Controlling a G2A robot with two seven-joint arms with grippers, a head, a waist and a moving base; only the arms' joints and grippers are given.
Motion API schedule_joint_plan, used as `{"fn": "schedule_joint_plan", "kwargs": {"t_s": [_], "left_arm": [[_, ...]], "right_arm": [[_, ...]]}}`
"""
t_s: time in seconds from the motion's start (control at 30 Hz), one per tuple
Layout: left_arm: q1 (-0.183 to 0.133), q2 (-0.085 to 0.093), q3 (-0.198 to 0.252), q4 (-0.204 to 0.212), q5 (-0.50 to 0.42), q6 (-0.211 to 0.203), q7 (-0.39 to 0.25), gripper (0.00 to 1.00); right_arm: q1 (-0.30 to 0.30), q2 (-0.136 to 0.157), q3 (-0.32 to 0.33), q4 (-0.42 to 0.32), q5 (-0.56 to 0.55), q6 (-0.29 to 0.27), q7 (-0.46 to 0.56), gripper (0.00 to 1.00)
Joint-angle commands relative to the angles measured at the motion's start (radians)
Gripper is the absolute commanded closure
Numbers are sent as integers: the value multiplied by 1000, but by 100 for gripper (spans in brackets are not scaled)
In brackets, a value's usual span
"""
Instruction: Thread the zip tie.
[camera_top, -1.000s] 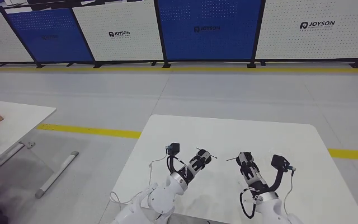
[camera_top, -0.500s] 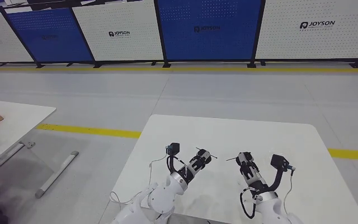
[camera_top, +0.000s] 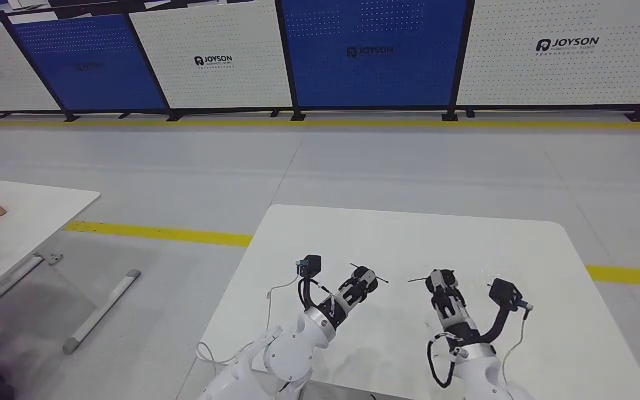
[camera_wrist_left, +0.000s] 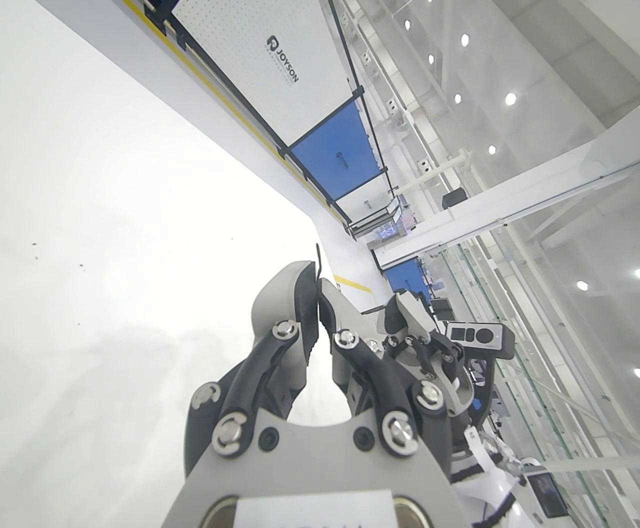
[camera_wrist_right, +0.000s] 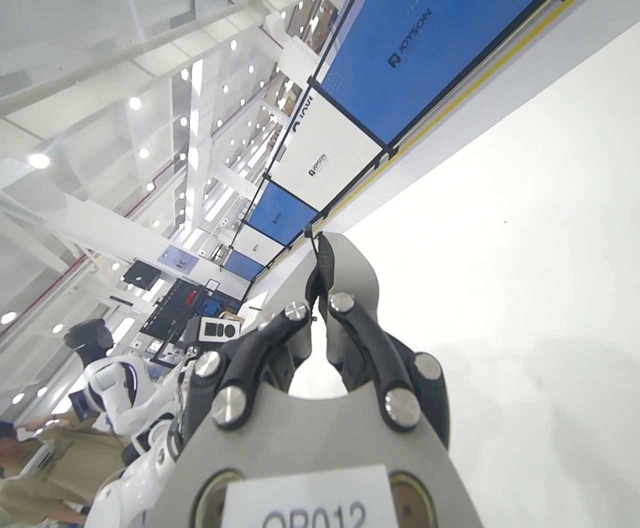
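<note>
Both arms hover well above the white table (camera_top: 400, 235) near its front edge. My left gripper (camera_top: 364, 277) is shut on a thin black zip tie strip (camera_wrist_left: 317, 254), whose tip pokes out past the fingertips (camera_wrist_left: 307, 285) and points toward the other arm (camera_top: 381, 279). My right gripper (camera_top: 438, 281) is shut on another zip tie's end with the small square head (camera_wrist_right: 308, 231), just beyond its fingertips (camera_wrist_right: 345, 250). From above, the two black ends face each other with a small gap between them. They belong to two separate strips.
The table's back and right parts lie beyond the grippers. A second white table (camera_top: 35, 215) stands off to the left across a strip of floor. A yellow floor line (camera_top: 160, 233) and blue and white fence panels (camera_top: 370, 55) lie behind.
My right gripper has shifted slightly to the right, widening the gap between the two black ends a little. The left arm has not moved.
</note>
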Motion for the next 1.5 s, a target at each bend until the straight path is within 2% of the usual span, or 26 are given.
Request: {"fn": "schedule_joint_plan", "kwargs": {"t_s": [0.0,0.03,0.13,0.43,0.67,1.1,1.47], "left_arm": [[0,0,0,0,0,0,0,100],[0,0,0,0,0,0,0,100],[0,0,0,0,0,0,0,100],[0,0,0,0,0,0,0,100],[0,0,0,0,0,0,0,100],[0,0,0,0,0,0,0,100],[0,0,0,0,0,0,0,100]], "right_arm": [[10,-12,-27,14,-18,26,-32,100],[18,-20,-43,24,-32,50,-52,100],[31,-35,-61,49,-32,54,-58,100],[31,-35,-61,49,-32,54,-58,100],[28,-44,-37,61,1,-1,20,100],[26,-53,-33,72,-20,-7,18,100],[50,-84,-48,122,-32,-37,41,100]]}}
